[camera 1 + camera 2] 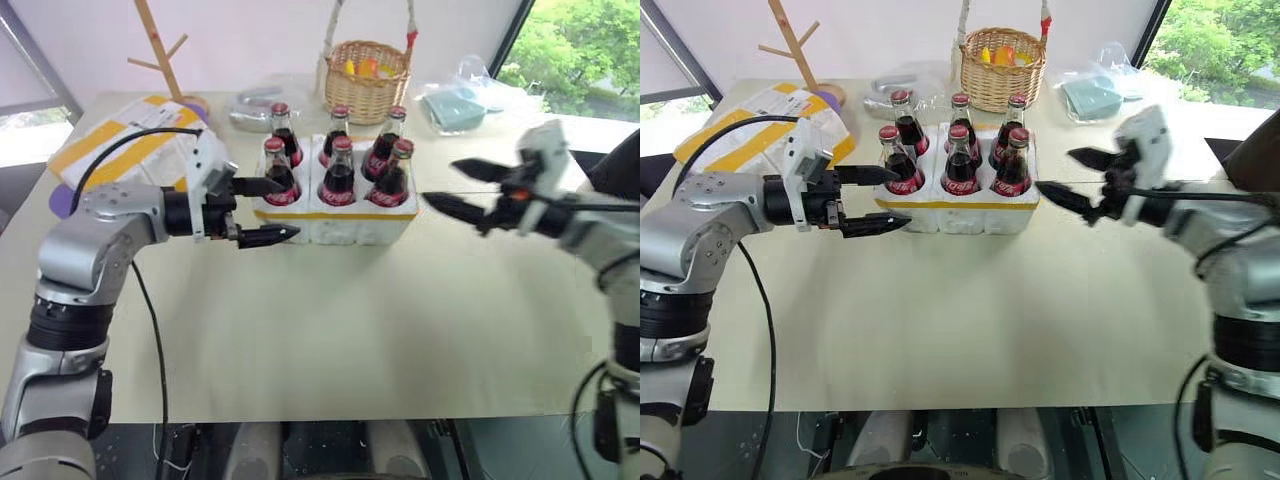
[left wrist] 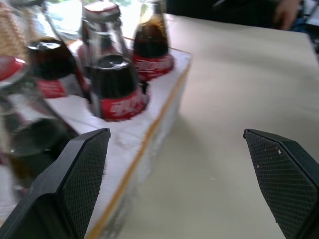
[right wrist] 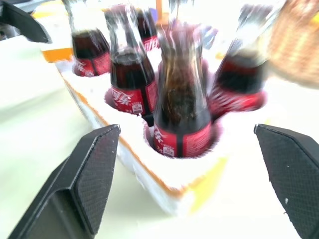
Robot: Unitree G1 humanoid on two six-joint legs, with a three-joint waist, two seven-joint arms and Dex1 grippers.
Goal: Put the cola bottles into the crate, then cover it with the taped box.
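From the head camera, the crate point(image 1: 335, 215) sits on the pale table point(image 1: 350, 330), toward its far half, with all six cola bottles point(image 1: 340, 172) standing upright in its wells, two rows of three. The left gripper point(image 1: 262, 211) hangs at the crate's left end, fingers spread apart and holding nothing, the lower finger close in front of the crate's corner. The right gripper point(image 1: 458, 189) hovers just off the crate's right end, its fingers parted too and empty. The taped box point(image 1: 125, 145) lies at the far left of the table, behind the left arm. A wicker basket point(image 1: 367, 80) stands behind the crate, a wooden rack point(image 1: 160, 45) rises near the taped box, and a folded teal cloth point(image 1: 455, 105) lies to the basket's right.

From the left wrist, the two black fingers point(image 2: 79, 184) stand wide apart, with the crate's yellow-striped edge point(image 2: 149, 134) and several bottles between and beyond them.

From the right wrist, the fingers point(image 3: 94, 174) are likewise spread wide, framing the crate's corner, with the bottles seated in their wells and the basket at the edge.
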